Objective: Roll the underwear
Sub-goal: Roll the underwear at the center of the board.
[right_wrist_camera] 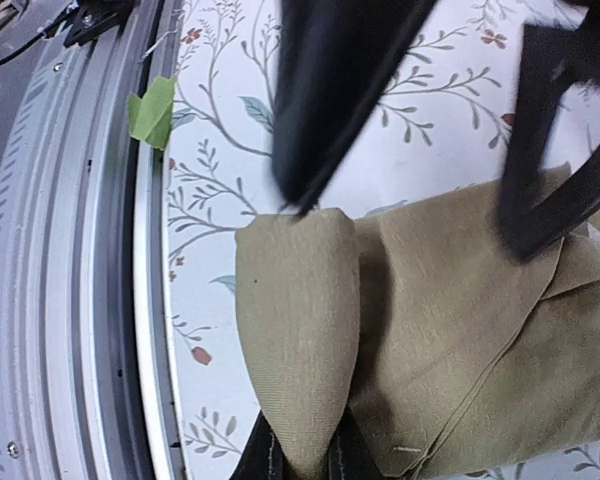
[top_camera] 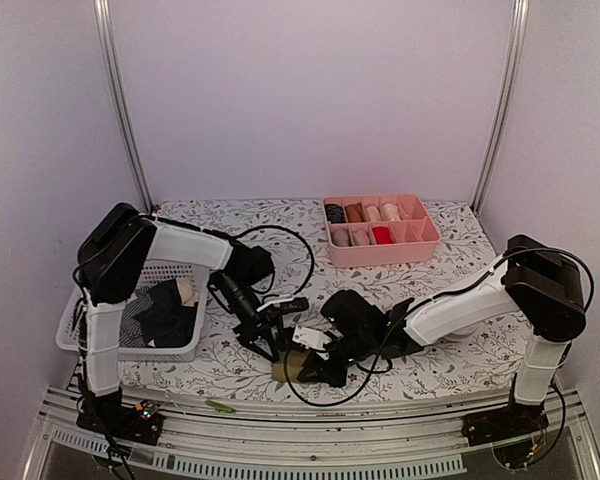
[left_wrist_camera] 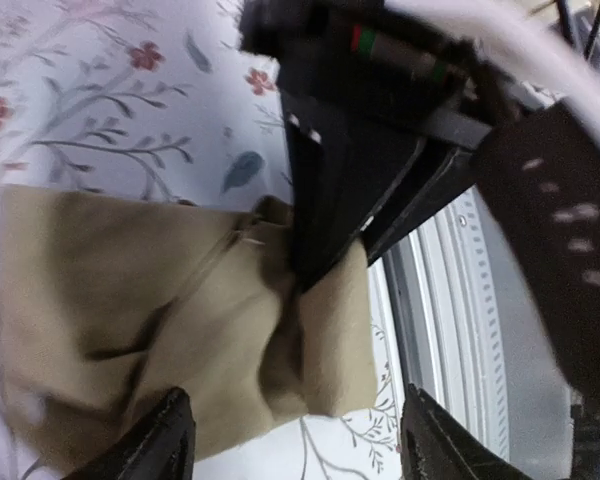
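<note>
Mid-roll on tan undies (right_wrist_camera: pixel 450 320); R claw (right_wrist_camera: pixel 298 452) pinches its folded edge, L claw (left_wrist_camera: pixel 296 400) wide above; next prob needs L to pin, R to roll.

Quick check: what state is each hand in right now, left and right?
Left hand: open, holding nothing.
Right hand: closed, pinching a fold of the olive-tan underwear.

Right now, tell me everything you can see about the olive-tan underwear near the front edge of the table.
The olive-tan underwear is soft, woven-looking cloth with a stitched seam, lying crumpled and partly folded on the floral tablecloth near the table's front edge. One fold stands up as a rounded ridge, pinched by the right gripper. The left gripper hangs open over it; whether it touches is unclear.
</note>
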Tool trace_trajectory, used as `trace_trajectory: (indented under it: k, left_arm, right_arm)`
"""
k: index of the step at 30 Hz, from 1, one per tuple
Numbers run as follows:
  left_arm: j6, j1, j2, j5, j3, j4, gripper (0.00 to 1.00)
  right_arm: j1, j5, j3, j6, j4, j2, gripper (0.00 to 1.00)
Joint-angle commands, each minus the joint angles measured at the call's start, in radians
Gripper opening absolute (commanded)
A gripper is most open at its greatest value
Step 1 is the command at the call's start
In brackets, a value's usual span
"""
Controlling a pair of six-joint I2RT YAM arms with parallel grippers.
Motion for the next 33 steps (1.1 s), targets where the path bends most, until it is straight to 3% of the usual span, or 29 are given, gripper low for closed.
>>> trace_trajectory:
  k: [1, 7, 11, 13, 16, 18, 22, 25, 33]
  left_arm:
    - [-0.117, 0.095, -0.263, -0.099, -0.089, 0.261, 0.74]
    - [-0.335, 0.150, -0.669, -0.316, -0.278, 0.662, 0.94]
    - [-0.433, 0.149, -0.895, -0.400, -0.466, 0.888, 0.96]
    - [-0.443, 0.149, -0.957, -0.382, -0.527, 0.901, 0.96]
    - [-0.356, 0.130, -0.980, -0.300, -0.550, 0.755, 0.96]
    - [-0.303, 0.073, -1.001, -0.340, -0.610, 0.720, 0.96]
    - [-0.260, -0.095, -1.112, -0.489, -0.840, 0.889, 0.93]
    - [-0.227, -0.216, -1.073, -0.586, -0.902, 0.974, 0.83]
    - [-0.178, -0.359, -0.814, -0.672, -0.865, 1.104, 0.63]
  right_arm:
    - [-0.012, -0.191, 0.008, 0.117, -0.071, 0.055, 0.00]
    - [-0.063, -0.374, 0.015, 0.243, -0.052, 0.125, 0.00]
    - [-0.110, -0.471, 0.033, 0.306, -0.042, 0.171, 0.00]
    - [-0.130, -0.511, 0.056, 0.331, -0.058, 0.199, 0.00]
    - [-0.160, -0.570, 0.088, 0.360, -0.084, 0.244, 0.00]
    - [-0.172, -0.600, 0.106, 0.384, -0.091, 0.268, 0.00]
    - [-0.193, -0.642, 0.142, 0.426, -0.128, 0.319, 0.00]
    - [-0.202, -0.656, 0.160, 0.451, -0.146, 0.338, 0.00]
    - [-0.211, -0.667, 0.195, 0.504, -0.172, 0.383, 0.00]
